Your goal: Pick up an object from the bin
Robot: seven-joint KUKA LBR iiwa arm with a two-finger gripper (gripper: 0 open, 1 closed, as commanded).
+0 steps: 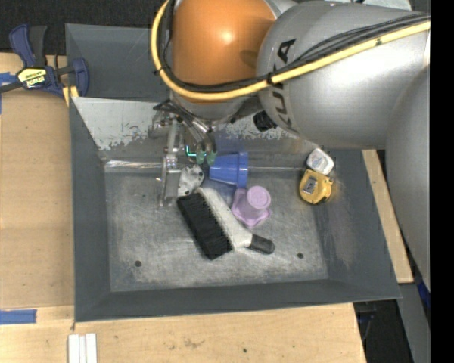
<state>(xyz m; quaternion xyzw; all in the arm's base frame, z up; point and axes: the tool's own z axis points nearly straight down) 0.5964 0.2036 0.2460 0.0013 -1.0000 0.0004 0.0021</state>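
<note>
Orange wrist cover [216, 32] tops the gripper [178, 187], low beside the black brush [204, 225] near the bin's [87, 278] far edge. Open or closed, I cannot tell. Probably the grasp step; next it needs a firm, centred closure.

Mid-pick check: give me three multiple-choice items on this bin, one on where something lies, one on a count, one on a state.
1. Where in the bin does the yellow tape measure lie?
A. against the left wall
B. toward the right side, apart from the cups
C. under the brush

2. How many cups are in the bin?
A. one
B. two
C. four

3. How is the black brush placed?
A. lying flat on the bin floor
B. lifted clear of the floor
C. standing on the rim

Answers:
1 B: it sits to the right of the blue cup and purple cup, with bare floor between.
2 B: one blue and one purple.
3 A: it rests on the floor, its upper end close under the hand.
</note>
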